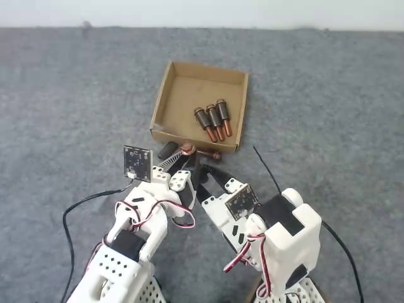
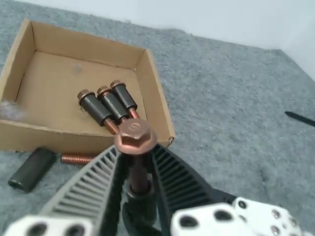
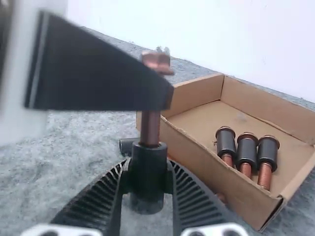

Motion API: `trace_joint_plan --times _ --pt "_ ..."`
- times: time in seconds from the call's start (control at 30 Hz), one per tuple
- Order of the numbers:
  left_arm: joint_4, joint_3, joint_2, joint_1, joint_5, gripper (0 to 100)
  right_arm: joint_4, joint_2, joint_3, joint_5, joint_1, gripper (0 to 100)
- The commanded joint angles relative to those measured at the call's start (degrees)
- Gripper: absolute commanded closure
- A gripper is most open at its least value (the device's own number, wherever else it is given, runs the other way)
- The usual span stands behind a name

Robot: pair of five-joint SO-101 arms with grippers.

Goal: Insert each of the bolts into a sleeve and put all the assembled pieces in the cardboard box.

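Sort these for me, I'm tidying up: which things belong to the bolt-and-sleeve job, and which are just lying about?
Job: held bolt, held sleeve, loose bolt, loose sleeve, three assembled pieces, box.
Lying about: black cable.

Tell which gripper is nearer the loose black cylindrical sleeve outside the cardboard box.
Left. The left gripper, gripping the copper hex-head bolt, sits beside the loose black sleeve; the right gripper lies past the left one, farther off.

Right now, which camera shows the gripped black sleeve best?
Right wrist view: the sleeve stands close and clear in the right gripper. Left wrist view shows its top under the bolt; high view, mostly hidden.
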Motion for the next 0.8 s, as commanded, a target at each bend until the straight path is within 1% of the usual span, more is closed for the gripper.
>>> trace_joint_plan --times 0.0,0.13,0.77 --pt "2.3 -0.8 0.4 0.0 -0.8 99 -1.9 -1.0 1.5 -0.2 1.8 99.2" --pt "3.5 -0.8 0.4 0.0 -0.8 99 -1.9 -1.0 1.5 -0.2 1.8 99.2" --pt "3.5 -0.8 0.4 0.0 -0.8 99 -3.0 -1.0 1.5 -0.2 3.0 99.2"
